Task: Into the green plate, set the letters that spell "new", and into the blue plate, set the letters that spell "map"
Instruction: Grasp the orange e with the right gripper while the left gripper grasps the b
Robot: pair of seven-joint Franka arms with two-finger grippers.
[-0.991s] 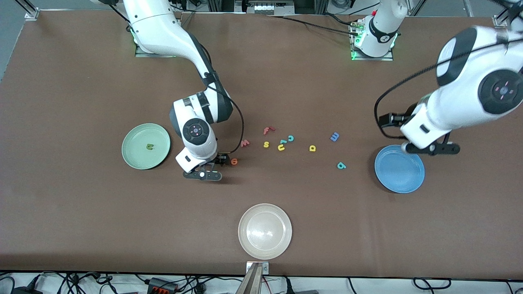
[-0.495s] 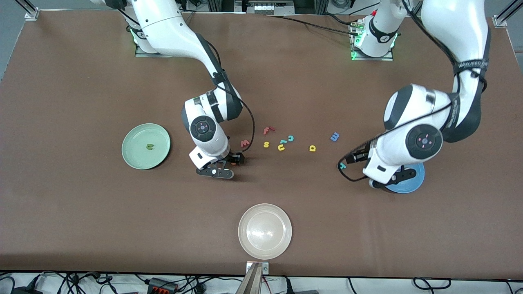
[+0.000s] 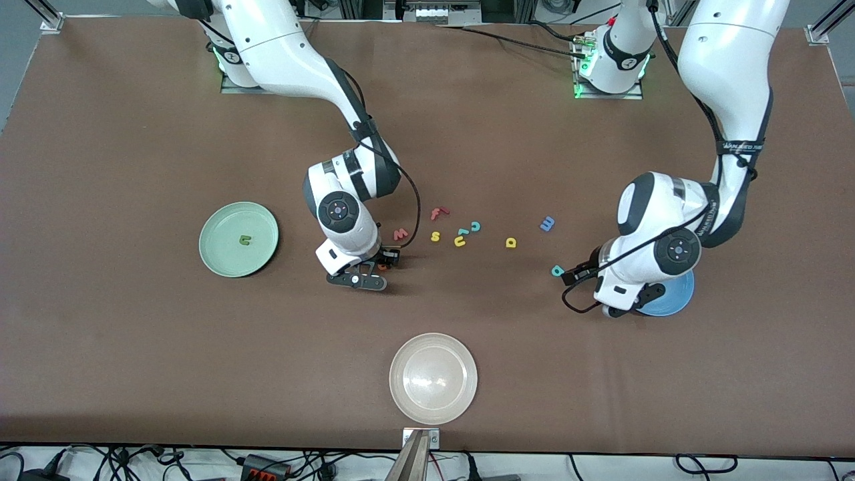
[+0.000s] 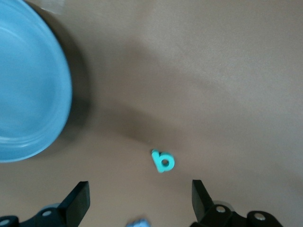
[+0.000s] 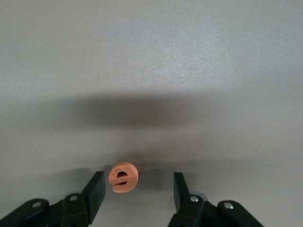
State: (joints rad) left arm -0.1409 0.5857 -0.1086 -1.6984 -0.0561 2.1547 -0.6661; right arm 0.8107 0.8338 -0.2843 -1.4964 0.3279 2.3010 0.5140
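We've got the right gripper [image 5: 137,189] down on the counter [image 3: 133,347] beside the green plate [image 3: 227,260], fingers apart around the orange e [image 5: 123,177]; we center, then squeeze. Left gripper [image 4: 140,201] hangs released over the teal letter [image 4: 163,161].

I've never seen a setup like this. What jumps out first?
Two white arms stoop over a brown table strewn with tiny foam letters. The right gripper straddles an orange e beside the green plate; the left gripper hovers open over a teal letter beside the blue plate.
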